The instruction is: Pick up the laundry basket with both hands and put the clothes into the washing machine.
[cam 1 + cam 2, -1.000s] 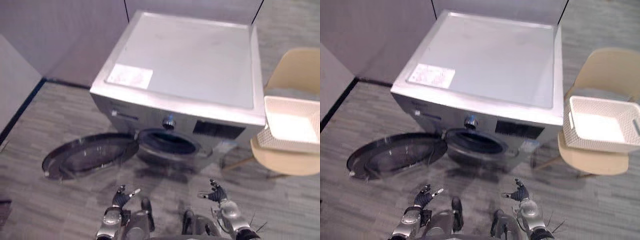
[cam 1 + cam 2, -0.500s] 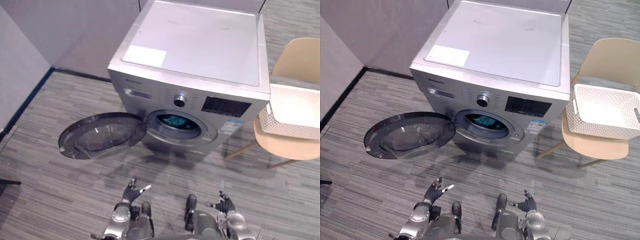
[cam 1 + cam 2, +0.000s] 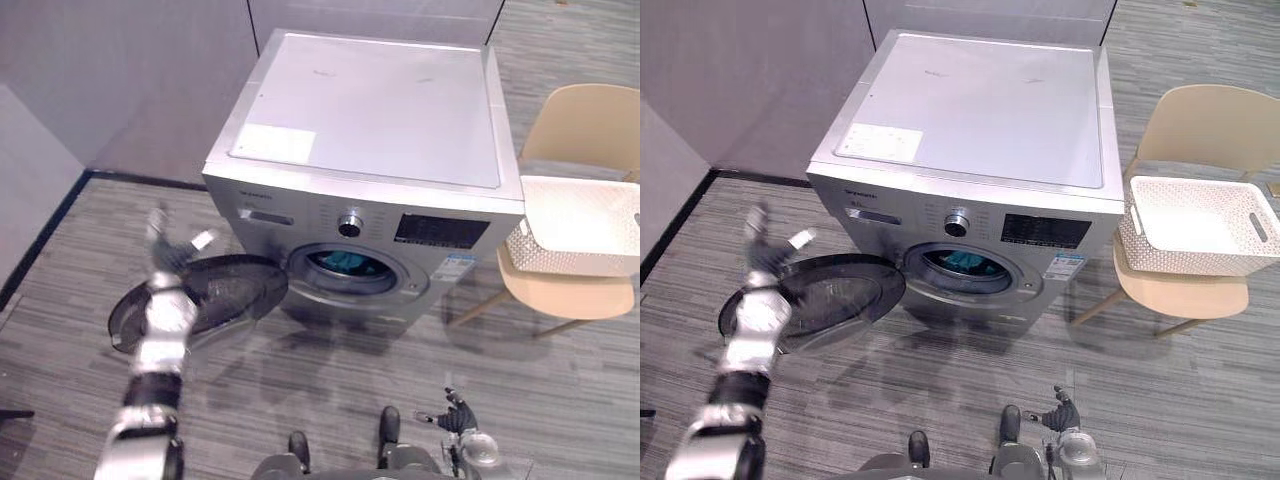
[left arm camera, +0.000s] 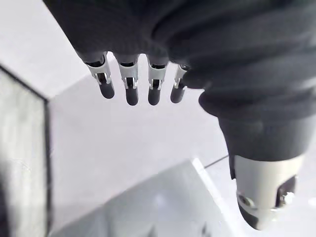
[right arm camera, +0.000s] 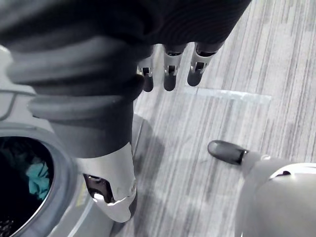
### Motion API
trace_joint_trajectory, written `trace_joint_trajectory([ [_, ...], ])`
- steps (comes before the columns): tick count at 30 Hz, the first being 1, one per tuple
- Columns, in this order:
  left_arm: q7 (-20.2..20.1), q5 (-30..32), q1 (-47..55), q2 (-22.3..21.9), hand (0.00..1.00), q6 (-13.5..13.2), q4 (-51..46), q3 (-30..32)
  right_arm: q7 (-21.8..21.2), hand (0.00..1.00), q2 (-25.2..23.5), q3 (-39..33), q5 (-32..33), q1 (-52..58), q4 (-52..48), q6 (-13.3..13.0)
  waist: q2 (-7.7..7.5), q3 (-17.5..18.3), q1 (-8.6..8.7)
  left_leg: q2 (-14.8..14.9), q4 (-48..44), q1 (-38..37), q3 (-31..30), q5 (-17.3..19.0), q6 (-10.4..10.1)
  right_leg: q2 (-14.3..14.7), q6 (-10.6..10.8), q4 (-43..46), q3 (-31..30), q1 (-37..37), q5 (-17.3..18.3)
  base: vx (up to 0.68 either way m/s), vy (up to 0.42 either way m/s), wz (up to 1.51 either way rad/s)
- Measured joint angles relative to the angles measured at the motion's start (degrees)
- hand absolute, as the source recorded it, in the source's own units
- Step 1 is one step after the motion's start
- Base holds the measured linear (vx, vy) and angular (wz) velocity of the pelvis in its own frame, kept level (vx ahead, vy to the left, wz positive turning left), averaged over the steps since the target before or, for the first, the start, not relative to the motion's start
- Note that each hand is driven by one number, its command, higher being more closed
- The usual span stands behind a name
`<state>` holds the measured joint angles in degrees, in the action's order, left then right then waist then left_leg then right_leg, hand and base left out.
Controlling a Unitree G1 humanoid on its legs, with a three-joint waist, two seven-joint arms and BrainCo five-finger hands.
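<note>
The white lattice laundry basket [image 3: 1180, 262] sits on a beige chair [image 3: 1200, 115] to the right of the silver washing machine [image 3: 370, 130]. Its round door [image 3: 215, 295] hangs open to the left, and teal clothes [image 3: 345, 262] lie inside the drum, also seen in the right wrist view as clothes [image 5: 30, 178]. My left hand [image 3: 168, 258] is raised in front of the door's left part, fingers [image 4: 131, 84] straight and holding nothing. My right hand [image 3: 457, 416] hangs low near the floor, fingers [image 5: 170, 74] relaxed and empty, far from the basket.
Grey walls run behind and to the left of the machine. Striped grey floor [image 3: 330, 380] spreads in front of it. The open door juts out low on the left side, and the chair's legs stand close to the machine's right corner.
My left arm has swung up from low beside my body to the height of the open door. The right hand stays low. The camera has shifted a little.
</note>
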<state>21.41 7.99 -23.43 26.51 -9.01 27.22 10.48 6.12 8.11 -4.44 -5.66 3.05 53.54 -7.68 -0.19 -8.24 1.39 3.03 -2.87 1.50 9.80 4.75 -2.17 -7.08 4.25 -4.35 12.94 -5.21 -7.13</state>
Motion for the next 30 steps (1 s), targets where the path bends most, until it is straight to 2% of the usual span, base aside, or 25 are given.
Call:
trace_joint_trajectory([
  [2, 2.58, 3.49, -7.18, 7.24, 0.0, 0.26, 4.39, 0.76, -0.15, 0.0, 0.29, 0.96, -0.01, -0.41, -1.46, -0.87, -1.68, -0.99, -0.09, -0.07, -0.62, 2.2, 0.97, 0.06, 0.1, -0.03, -0.33, -1.25, -0.81, -2.01, -1.84, -0.07, 0.001, -0.26],
  [3, 2.74, 4.02, -8.5, 8.57, 0.0, 0.44, 5.46, 0.88, -0.21, 0.0, 0.29, 1.14, -0.04, -0.65, -1.57, -0.87, -2.07, -1.26, -0.13, -0.07, -1.07, 2.87, 1.19, 0.16, 0.26, -0.04, -0.42, -1.25, -0.99, -2.6, -2.15, -0.1, 0.0, -0.16],
  [6, 3.23, 5.68, -15.69, 13.61, 0.0, 2.09, 14.38, 0.15, -0.28, 0.0, 0.17, 3.05, 0.04, -0.91, -2.56, -0.95, -4.54, -2.88, -0.26, 0.22, -5.11, 7.31, 1.29, 1.16, 0.71, -0.14, -0.7, -1.25, -2.3, -5.38, -3.19, -0.11, 0.004, -0.06],
  [7, 3.15, 5.67, -16.71, 14.26, 0.0, 2.42, 15.8, -0.09, -0.32, 0.0, 0.14, 3.45, 0.09, -0.89, -3.0, -1.0, -4.81, -3.08, -0.32, 0.5, -6.04, 8.26, 1.29, 1.48, 0.65, 0.01, -0.85, -1.25, -2.35, -5.91, -3.5, -0.09, -0.018, -0.04],
  [9, 2.07, 5.76, -21.51, 16.85, 0.0, 3.91, 21.67, -2.02, -0.92, 0.0, -0.01, 4.95, 0.62, -0.89, -5.12, -1.24, -6.05, -4.41, -0.85, 1.94, -11.0, 12.61, 1.11, 3.1, 0.48, 0.77, -1.25, -1.25, -2.35, -7.83, -4.31, -0.11, -0.046, -0.02],
  [12, -0.28, 6.28, -25.62, 17.37, 0.0, 5.21, 25.8, -2.07, -1.29, 0.0, -0.99, 5.35, 2.01, -0.35, -8.48, -2.51, -6.57, -5.72, -2.34, 4.87, -17.32, 17.08, 0.89, 5.72, -0.1, 2.55, -2.24, -1.24, -2.49, -9.48, -5.35, -0.13, -0.045, -0.13],
  [16, -3.24, 7.03, -27.97, 17.85, 0.0, 6.09, 29.64, -1.48, -1.7, 0.0, -1.07, 6.82, 4.04, -0.23, -12.66, -3.19, -6.69, -6.71, -3.02, 7.93, -22.42, 21.51, 0.03, 7.3, -0.96, 4.97, -2.86, -1.24, -2.45, -11.44, -5.84, -0.12, -0.075, -0.12],
  [20, -8.18, 8.6, -27.89, 17.83, 0.0, 6.67, 34.57, 2.99, -2.6, 0.0, -1.06, 6.7, 5.68, 0.19, -17.19, -3.25, -7.83, -8.16, -4.77, 11.7, -25.85, 24.67, 0.36, 8.31, -2.37, 8.19, -3.66, -1.24, -3.52, -13.83, -6.61, -0.09, -0.09, -0.28],
  [22, -7.76, 8.82, -27.9, 18.71, 0.0, 5.52, 34.49, 4.4, -2.58, 0.0, -1.05, 6.63, 6.27, 0.32, -18.58, -3.26, -8.62, -8.92, -5.53, 13.15, -26.67, 25.68, 0.41, 8.44, -2.79, 9.41, -3.49, -1.24, -3.81, -14.67, -6.8, -0.07, -0.089, -0.24],
  [25, -8.76, 8.42, -28.0, 19.76, 0.0, 4.57, 33.96, 8.38, -2.58, 0.0, -1.01, 6.57, 6.75, 0.39, -19.82, -3.28, -9.02, -9.28, -6.04, 15.04, -27.66, 26.85, -0.34, 8.56, -3.81, 11.12, -3.19, -1.26, -3.52, -15.23, -6.57, -0.03, -0.068, -0.09],
  [26, -9.19, 8.3, -28.02, 19.58, 0.0, 4.25, 34.01, 9.17, -2.58, 0.0, -0.94, 6.43, 6.78, 0.4, -19.94, -3.27, -9.04, -9.32, -6.4, 15.29, -27.48, 26.85, -0.51, 8.44, -4.01, 11.39, -2.5, -1.26, -3.37, -15.23, -6.02, 0.01, -0.047, -0.03],
  [30, -10.32, 7.89, -27.42, 18.94, 0.0, 3.8, 33.96, 10.47, -2.61, 0.0, -0.95, 6.21, 6.76, 0.39, -20.3, -3.27, -9.06, -9.32, -7.2, 15.61, -27.14, 26.82, -1.01, 8.02, -4.67, 11.84, -2.4, -1.26, -2.6, -15.04, -5.91, 0.02, 0.003, 0.04],
])
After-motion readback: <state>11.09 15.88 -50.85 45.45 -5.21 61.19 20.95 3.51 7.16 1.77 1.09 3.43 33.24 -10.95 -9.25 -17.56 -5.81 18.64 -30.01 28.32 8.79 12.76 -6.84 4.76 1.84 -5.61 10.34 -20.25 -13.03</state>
